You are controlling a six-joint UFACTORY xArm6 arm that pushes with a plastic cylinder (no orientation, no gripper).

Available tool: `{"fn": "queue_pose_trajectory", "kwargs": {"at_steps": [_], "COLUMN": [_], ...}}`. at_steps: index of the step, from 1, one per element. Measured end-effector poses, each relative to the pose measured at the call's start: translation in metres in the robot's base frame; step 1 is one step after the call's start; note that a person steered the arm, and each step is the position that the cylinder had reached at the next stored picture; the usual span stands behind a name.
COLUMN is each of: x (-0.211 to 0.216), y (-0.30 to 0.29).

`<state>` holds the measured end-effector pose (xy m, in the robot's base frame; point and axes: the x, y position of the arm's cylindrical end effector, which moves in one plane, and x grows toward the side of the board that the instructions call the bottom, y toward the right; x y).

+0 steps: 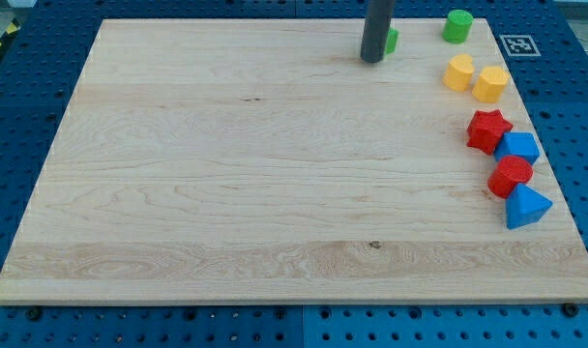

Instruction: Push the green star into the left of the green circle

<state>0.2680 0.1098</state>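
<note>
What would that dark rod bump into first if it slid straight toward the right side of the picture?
My tip would first meet the green star, mostly hidden just behind the rod. Farther right stands the green circle; depth is uncertain.

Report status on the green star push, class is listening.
My tip at the view's top, against the green star, which is mostly hidden behind the rod. Green circle to the view's right, apart. Nothing between them.

A robotics lab is indicated: a pale wooden bench (226, 174) is set on a blue perforated mounting plate (23, 106), and a printed fiducial marker (517, 44) is fixed at the view's top right.
</note>
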Motion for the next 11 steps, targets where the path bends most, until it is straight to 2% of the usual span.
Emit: {"fn": "queue_pose_trajectory", "kwargs": {"at_steps": [1, 2, 3, 5, 6, 8, 11], "x": [-0.001, -0.009, -0.04, -0.045, -0.045, -0.015, -0.012], "y": [-0.009, -0.049, -0.053, 0.009, 0.016, -0.007, 0.064]}}
